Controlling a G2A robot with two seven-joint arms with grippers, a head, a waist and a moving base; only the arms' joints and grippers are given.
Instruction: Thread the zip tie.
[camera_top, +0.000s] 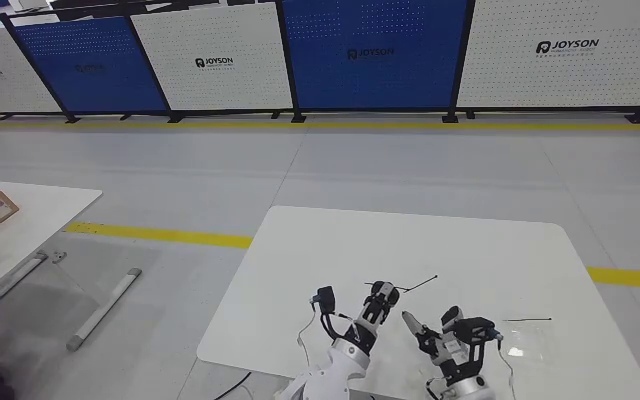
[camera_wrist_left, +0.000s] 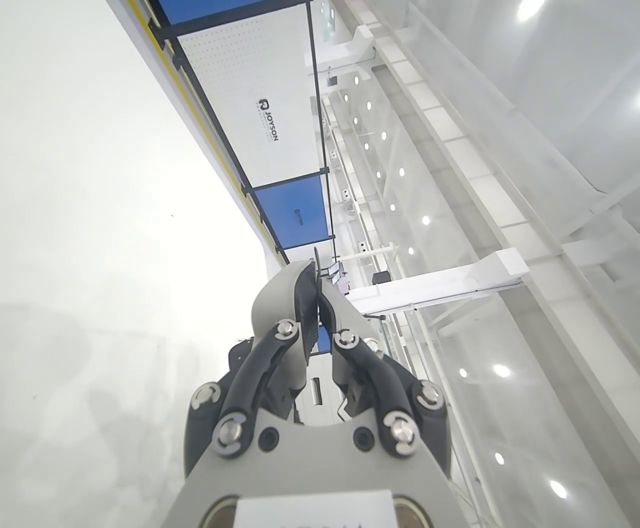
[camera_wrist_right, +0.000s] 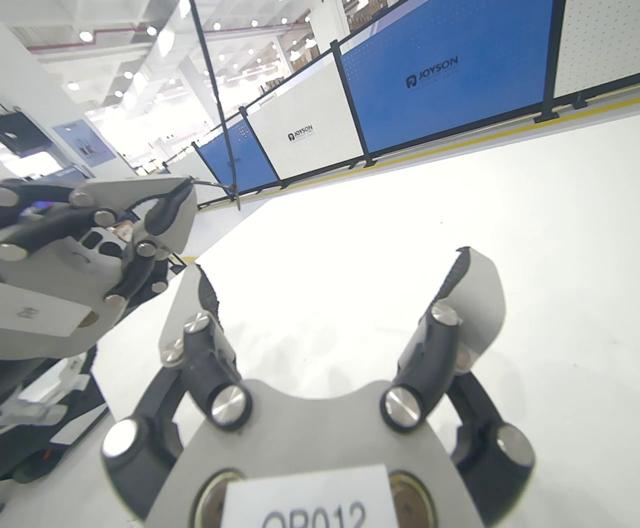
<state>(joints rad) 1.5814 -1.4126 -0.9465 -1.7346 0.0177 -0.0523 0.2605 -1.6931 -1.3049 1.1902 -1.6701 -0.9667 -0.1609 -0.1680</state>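
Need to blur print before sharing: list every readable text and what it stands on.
Fence panels: a brand logo with wordmark on each, not quoted.
Right label, behind the right claw: a code, lower half cut off.
Left label, behind the left claw: print cut off, unreadable.

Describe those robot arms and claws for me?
The left arm and right arm are mostly white, with thin black cables alongside. The left gripper and right gripper match: two curved pale grey fingers lined with black ribbed pads, hinged on black links with round silver pins, on a grey plate carrying a white label.
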